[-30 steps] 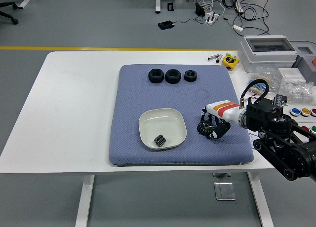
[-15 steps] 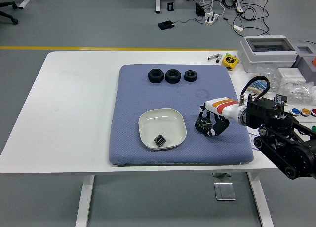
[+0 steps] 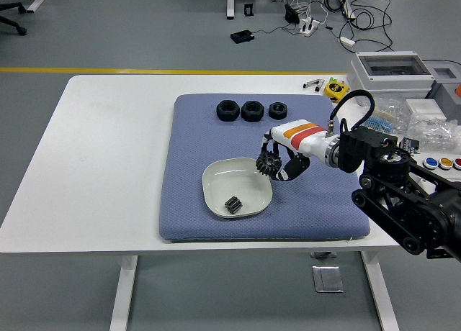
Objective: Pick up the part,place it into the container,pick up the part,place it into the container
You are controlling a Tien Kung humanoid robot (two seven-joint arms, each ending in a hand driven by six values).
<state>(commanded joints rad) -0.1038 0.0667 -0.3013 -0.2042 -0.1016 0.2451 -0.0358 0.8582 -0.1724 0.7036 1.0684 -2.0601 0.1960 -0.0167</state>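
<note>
Now the right hand (image 3: 277,162) has its fingers curled round a black gear (image 3: 268,162), holding it off the blue mat (image 3: 187,209) just at the bowl's (image 3: 213,171) right rim. The bowl's hollow, where a small dark part (image 3: 232,204) already lies, is leftward and slightly nearer from the gear. Three black nuts (image 3: 251,111) sit in a row at the mat's far edge. No left hand shows.

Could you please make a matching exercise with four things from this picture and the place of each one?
Things:
1. gear
2. small black part
3. three black nuts
4. yellow tape measure

Places:
a. inside the white bowl
b. on the bare table, beyond the pad's far right corner
c. in the right hand
d. in a row at the blue pad's far edge

Pairs: 1-c, 2-a, 3-d, 4-b
</note>
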